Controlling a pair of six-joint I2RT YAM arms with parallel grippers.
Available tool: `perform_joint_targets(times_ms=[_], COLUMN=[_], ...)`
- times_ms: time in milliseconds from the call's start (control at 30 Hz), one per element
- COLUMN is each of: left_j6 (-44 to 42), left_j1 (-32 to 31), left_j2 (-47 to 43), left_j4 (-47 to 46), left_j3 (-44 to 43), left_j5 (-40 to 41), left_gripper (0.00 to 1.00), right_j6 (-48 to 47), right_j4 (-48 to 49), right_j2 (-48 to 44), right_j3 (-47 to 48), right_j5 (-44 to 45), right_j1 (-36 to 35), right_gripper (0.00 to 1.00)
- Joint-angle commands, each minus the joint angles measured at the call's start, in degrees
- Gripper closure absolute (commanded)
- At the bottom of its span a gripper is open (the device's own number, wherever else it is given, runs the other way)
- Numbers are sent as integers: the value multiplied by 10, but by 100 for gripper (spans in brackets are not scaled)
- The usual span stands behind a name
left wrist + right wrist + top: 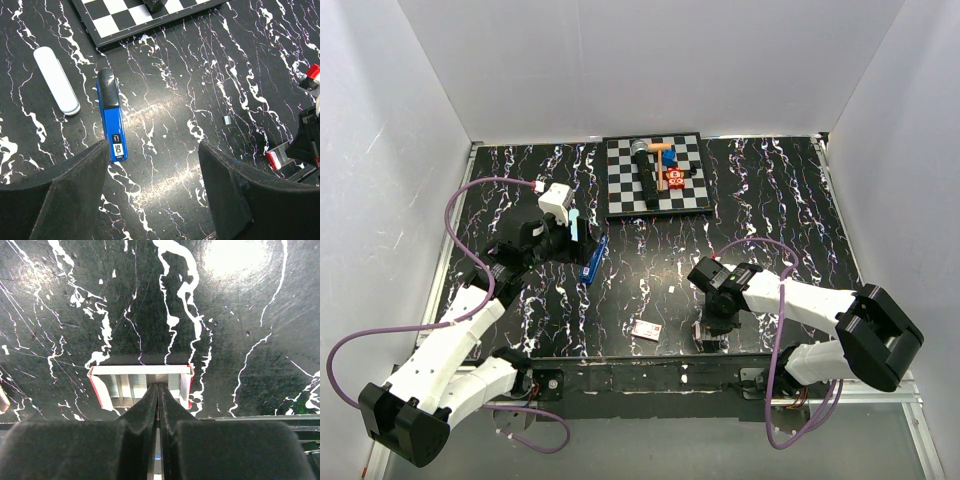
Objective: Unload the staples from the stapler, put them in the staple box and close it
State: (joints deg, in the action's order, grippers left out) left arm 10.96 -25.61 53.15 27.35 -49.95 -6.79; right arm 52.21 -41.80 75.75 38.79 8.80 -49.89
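The whole table (770, 200) is seen from high behind the arms, facing the far wall. From the left wrist, the stapler (111, 117) and checkered board (120, 20) are viewed downward from some height (both are shared with the top view). The right wrist is held close over a small box (140, 370) by the near edge.

Bright, even overhead light leaves white glare patches on the glossy black table (235, 260), with the wrist-view foregrounds blurred.
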Motion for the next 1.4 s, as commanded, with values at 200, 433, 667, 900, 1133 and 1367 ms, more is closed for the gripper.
perform_joint_targets(times_ms=[200,433,667,900,1133,1367], left_j6=[-4,-4,-5,-5,-5,-5], left_j1=[-1,-1,-1,-1,-1,-1], left_j2=[-8,-6,-5,-6,-7,-8], left_j4=[-5,-5,-5,-4,-4,-4], left_j3=[3,3,3,4,3,3], left_j5=[2,3,1,0,0,1], left_gripper=[29,29,28,29,29,28], right_j6=[-2,-1,-1,-2,-2,-2], right_j4=[0,-1,1,1,0,1], right_j2=[-2,-3,-4,-3,-6,-10], right_j3=[8,6,5,6,5,5], right_j5=[2,3,3,1,1,2], right_j1=[1,1,1,1,1,1], right_gripper=[83,79,76,72,68,68])
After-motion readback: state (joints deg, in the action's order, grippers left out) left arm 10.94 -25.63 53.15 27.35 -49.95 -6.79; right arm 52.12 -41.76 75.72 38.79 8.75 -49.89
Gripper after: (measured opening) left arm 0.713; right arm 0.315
